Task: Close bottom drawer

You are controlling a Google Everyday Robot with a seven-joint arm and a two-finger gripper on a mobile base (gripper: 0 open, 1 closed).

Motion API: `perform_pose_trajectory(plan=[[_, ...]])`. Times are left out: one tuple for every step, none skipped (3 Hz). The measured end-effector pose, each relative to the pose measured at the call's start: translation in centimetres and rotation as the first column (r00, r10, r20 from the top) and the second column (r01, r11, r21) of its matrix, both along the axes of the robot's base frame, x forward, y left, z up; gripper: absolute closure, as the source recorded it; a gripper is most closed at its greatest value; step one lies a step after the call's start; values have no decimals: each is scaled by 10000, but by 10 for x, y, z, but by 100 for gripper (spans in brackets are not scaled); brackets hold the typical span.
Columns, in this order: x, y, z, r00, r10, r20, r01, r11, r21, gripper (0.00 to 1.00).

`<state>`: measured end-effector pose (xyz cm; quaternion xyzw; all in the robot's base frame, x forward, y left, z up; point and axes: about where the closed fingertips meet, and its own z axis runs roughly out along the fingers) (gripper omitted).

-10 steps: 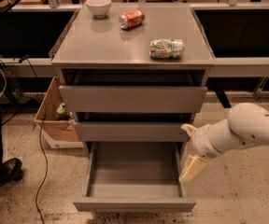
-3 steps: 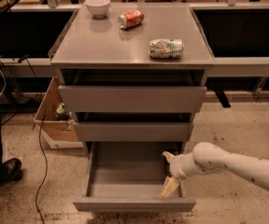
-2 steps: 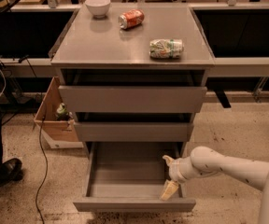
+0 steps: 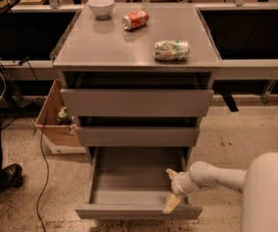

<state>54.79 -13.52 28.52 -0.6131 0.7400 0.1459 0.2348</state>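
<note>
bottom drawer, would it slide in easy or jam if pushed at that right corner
The bottom drawer looks empty, so probably light. The gripper sits inside its front right corner; an off-centre push there might skew it. Its box looks rigid.

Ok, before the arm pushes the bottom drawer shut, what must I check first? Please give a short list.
1. Bottom drawer is pulled out and needs closing: ok.
2. Nothing lies inside it that could jam: ok, it looks empty.
3. Gripper is in front of the front panel, ready to push: not ok. It sits over the drawer's right front corner, fingers open.
4. Middle drawer is out of the path: ok, it is above.
5. Green can, lying on its side on top, will stay put: cannot tell.
</note>
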Motion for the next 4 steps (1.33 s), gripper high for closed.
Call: perform_pose_trajectory(plan=[[-1, -4, -36, 9998, -66, -163, 63, 9999, -132, 0], [-5, -11, -64, 9994, -138, -321, 133, 9998, -167, 0], [-15, -19, -104, 9991, 107, -422, -104, 9999, 88, 0], [-16, -20, -110, 9991, 180, -389, -174, 9997, 173, 0]])
